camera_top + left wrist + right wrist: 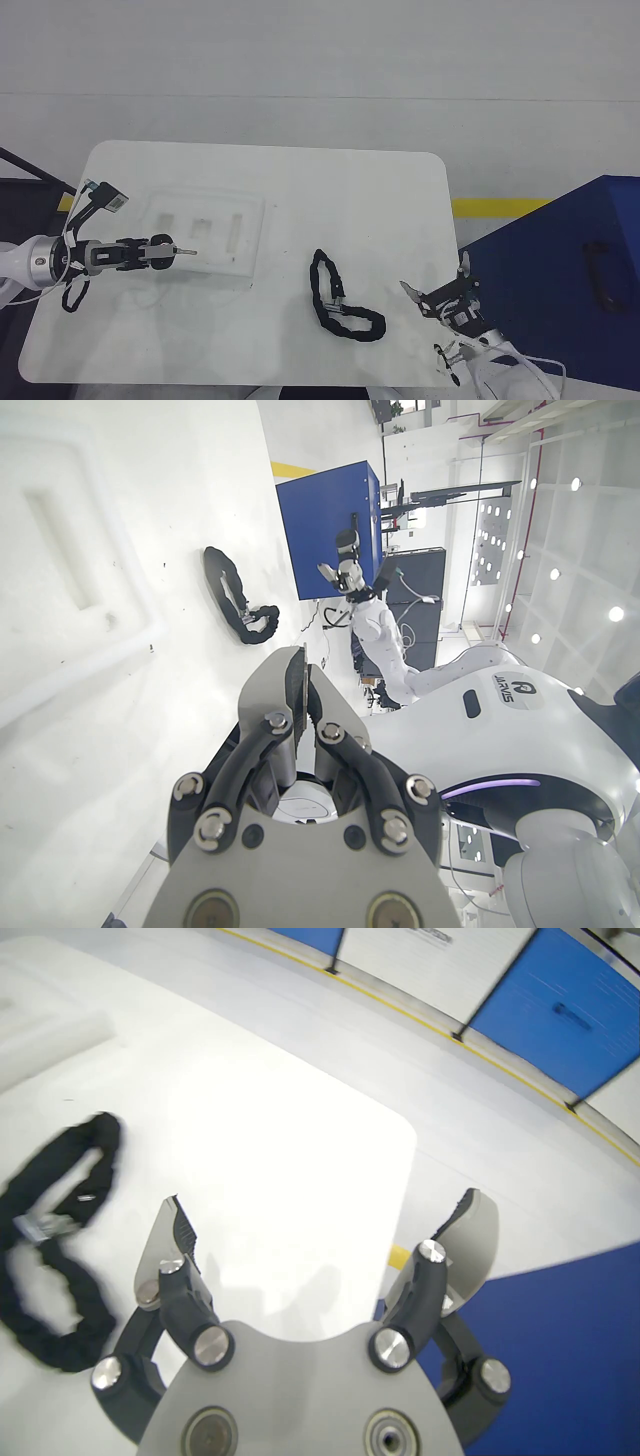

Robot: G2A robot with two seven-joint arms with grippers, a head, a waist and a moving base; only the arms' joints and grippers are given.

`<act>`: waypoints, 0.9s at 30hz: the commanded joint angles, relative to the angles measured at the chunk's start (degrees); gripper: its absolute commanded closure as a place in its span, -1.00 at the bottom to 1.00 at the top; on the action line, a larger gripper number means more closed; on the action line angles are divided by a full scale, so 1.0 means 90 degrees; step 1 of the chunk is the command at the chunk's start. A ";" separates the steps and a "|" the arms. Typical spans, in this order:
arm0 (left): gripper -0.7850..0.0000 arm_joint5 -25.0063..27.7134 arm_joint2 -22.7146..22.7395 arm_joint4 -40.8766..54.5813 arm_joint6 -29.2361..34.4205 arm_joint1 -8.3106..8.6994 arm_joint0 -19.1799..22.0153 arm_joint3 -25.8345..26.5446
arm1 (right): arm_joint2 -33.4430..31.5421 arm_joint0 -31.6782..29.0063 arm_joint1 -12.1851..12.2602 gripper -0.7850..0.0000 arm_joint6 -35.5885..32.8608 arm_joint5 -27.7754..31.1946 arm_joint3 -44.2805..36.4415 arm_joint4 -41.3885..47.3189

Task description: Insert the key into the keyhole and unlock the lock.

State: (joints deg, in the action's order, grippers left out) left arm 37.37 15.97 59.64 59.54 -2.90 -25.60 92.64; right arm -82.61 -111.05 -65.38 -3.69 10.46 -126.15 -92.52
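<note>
Left fingers (267, 692): left of top view, high over lower-left part of tray (252, 212); pinched narrow on key (185, 252), shaft poking out toward frame centre.
Right fingers (170, 1230): lower right of top view, near corner of surface (400, 200); spread wide, holding nothing.
Lock (345, 309): centre of top view, lying flat and loose on surface; small metal body tucked into lower bend of black chain (322, 285); well apart from both sets of fingers.
Keyhole: too small to make out; facing unknown.
Stage (judged): key in hand, approach to lock not yet made, nothing bracing lock.
Risk, misalignment: probable, with keyhole direction unread; would skid off metal face instead of entering.
Risk, lock shifting: loose on smooth surface; likely to slide or roll under push from key unless pinned first by right fingers.
Risk, key slip: grip on thin flat head only; could pivot between pads on contact or under turning load, perhaps drop.
Risk, chain snag: black sleeve bunched just beside body; could foul either fingers on way in, or drag lock off line.
Risk, tray: slight; key held well above raised rim.
</note>
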 commanded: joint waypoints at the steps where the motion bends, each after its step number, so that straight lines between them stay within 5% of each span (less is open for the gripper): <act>1: 1.00 0.0000 0.0000 0.0000 0.0000 0.0000 0.0000 0.0000 | 0.0202 -0.0105 0.0026 -1.00 -0.0580 0.0535 -0.0480 -0.0297; 6: 1.00 0.0000 0.0000 0.0000 0.0000 0.0000 0.0000 0.0000 | 0.0967 0.0452 0.0004 -1.00 -0.2294 0.1709 -0.0351 0.0366; 14: 1.00 0.0000 0.0000 0.0000 0.0000 0.0000 0.0000 0.0000 | 0.1019 0.0514 0.0016 -1.00 -0.2675 0.2041 -0.0087 0.0570; 21: 1.00 0.0000 0.0000 0.0000 0.0000 0.0000 0.0000 0.0000 | 0.1808 0.2021 -0.0115 -1.00 -0.4752 0.2021 0.0284 0.1110; 27: 1.00 0.0000 0.0000 0.0000 0.0000 0.0000 0.0000 0.0000 | 0.2656 0.3297 -0.0282 -1.00 -0.5807 0.2057 0.0886 0.1497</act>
State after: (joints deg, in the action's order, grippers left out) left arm 37.37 15.97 59.64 59.54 -2.90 -25.60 92.64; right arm -59.60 -83.31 -67.71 -54.99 29.22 -119.21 -79.65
